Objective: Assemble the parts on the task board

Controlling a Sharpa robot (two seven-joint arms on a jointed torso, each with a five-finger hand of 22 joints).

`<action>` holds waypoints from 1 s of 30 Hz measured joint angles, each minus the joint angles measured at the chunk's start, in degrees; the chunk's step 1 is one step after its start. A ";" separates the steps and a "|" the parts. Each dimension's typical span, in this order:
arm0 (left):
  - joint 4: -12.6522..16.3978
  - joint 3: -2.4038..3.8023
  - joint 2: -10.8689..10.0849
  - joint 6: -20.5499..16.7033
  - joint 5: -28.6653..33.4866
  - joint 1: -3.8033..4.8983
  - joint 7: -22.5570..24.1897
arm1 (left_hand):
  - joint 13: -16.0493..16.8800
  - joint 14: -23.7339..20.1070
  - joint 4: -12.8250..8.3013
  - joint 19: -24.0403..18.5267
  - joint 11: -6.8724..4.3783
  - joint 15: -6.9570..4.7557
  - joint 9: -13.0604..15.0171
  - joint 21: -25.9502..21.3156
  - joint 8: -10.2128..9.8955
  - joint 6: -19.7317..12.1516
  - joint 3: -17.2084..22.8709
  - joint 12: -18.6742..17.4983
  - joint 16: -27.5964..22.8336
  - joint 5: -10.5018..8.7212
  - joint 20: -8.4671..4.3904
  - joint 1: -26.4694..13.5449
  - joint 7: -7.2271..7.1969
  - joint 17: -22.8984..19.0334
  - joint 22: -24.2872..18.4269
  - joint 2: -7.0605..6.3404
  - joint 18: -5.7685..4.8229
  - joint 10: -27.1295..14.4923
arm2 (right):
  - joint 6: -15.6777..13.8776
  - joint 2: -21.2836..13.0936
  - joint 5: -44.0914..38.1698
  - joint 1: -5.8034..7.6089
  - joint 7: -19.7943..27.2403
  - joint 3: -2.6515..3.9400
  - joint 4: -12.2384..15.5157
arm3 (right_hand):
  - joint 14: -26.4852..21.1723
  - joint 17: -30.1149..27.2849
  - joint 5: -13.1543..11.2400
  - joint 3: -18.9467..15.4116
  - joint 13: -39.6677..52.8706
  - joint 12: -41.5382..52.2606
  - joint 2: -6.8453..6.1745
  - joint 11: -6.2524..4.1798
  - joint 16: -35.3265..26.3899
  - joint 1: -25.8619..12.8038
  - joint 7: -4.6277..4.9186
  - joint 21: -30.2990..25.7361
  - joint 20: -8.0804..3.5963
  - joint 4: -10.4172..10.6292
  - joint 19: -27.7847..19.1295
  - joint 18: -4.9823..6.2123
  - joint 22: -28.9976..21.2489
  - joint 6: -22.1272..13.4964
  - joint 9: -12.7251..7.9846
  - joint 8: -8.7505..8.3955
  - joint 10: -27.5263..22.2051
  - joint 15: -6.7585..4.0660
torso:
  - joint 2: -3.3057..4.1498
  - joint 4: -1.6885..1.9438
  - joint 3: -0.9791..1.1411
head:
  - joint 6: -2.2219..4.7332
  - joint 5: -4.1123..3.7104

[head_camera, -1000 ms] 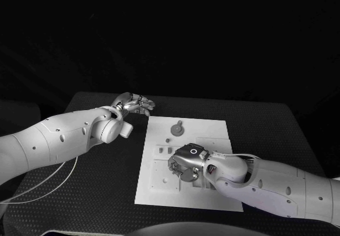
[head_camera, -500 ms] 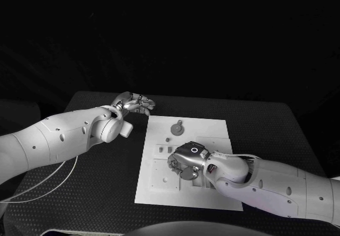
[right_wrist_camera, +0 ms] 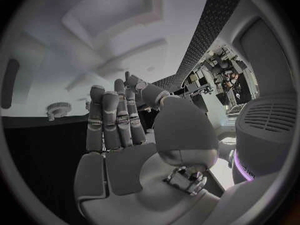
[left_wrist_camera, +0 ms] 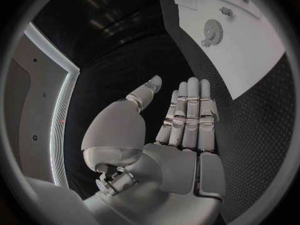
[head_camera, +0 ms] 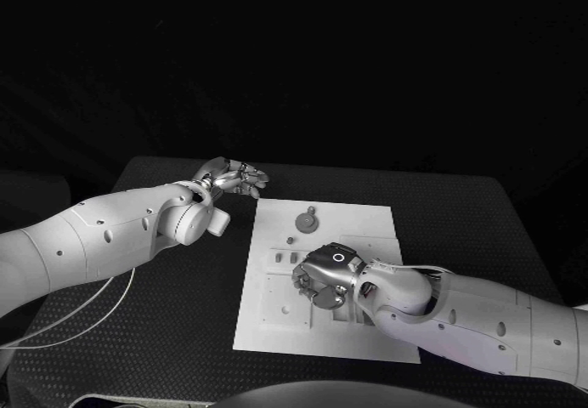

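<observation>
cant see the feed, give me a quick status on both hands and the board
Left robot hand open, off the board. Right robot hand open over the white board. Gear lies untouched. Nothing in the way.

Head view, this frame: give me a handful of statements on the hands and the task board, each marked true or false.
1. The right hand is over the task board. True.
2. The left hand rests on the task board. False: it is beyond the board's far left corner, over the black table.
3. A round gear-like part lies on the far half of the board. True.
4. The left hand holds a part. False: the left wrist view shows its fingers straight and nothing in the palm.
5. The gear-like part lies beneath the right hand. False: it lies apart, farther from the robot.
</observation>
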 measured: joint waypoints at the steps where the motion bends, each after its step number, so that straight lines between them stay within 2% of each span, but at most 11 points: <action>1: 0.00 0.00 0.00 0.00 0.00 0.00 0.00 | 0.00 0.00 0.00 0.00 0.00 0.00 0.00 0.00 0.00 0.00 0.00 0.00 0.00 0.00 0.00 0.00 0.00 0.00 0.00 0.00 0.00 0.00 | 0.14 -0.01 0.00 0.00 -0.01 0.00 -0.02 | 0.00 0.00 0.00 0.00 0.00 0.00 0.00 0.00 0.00 0.00 0.00 0.00 0.00 0.00 0.00 0.00 0.00 0.00 0.00 0.00 0.00 0.00 | 0.00 -0.01 0.01 | -0.01 0.00; 16: -0.03 0.00 0.02 0.02 0.02 0.00 -0.01 | 0.01 0.00 0.15 0.00 0.00 0.00 0.01 0.00 0.00 -0.15 -0.15 0.00 0.00 0.00 0.00 0.00 -0.15 0.10 0.00 0.00 0.00 0.00 | 1.34 0.14 -0.03 0.00 -0.04 0.00 -0.21 | 0.00 0.06 0.00 0.00 0.00 0.00 0.00 0.21 0.00 0.00 -0.05 -0.04 0.00 0.00 0.00 0.00 -0.01 -0.06 -0.05 -0.02 0.21 0.01 | 0.01 -0.01 0.02 | -0.27 -0.01; 30: 0.01 0.00 0.04 0.05 0.03 0.00 -0.01 | -0.04 0.00 0.15 0.00 0.00 0.00 0.01 0.00 0.00 -0.15 -0.15 0.00 -0.23 0.00 0.00 0.00 -0.15 0.21 -0.04 0.00 0.00 0.00 | 1.93 1.26 -0.13 -0.08 -0.04 0.03 -1.51 | -0.01 0.07 0.00 -0.01 -0.04 0.00 -0.23 0.21 -0.24 -0.23 -0.06 -0.10 0.02 0.00 -0.01 0.00 -0.01 -0.07 -0.06 -0.17 0.21 0.03 | 0.00 0.04 0.00 | -0.35 0.07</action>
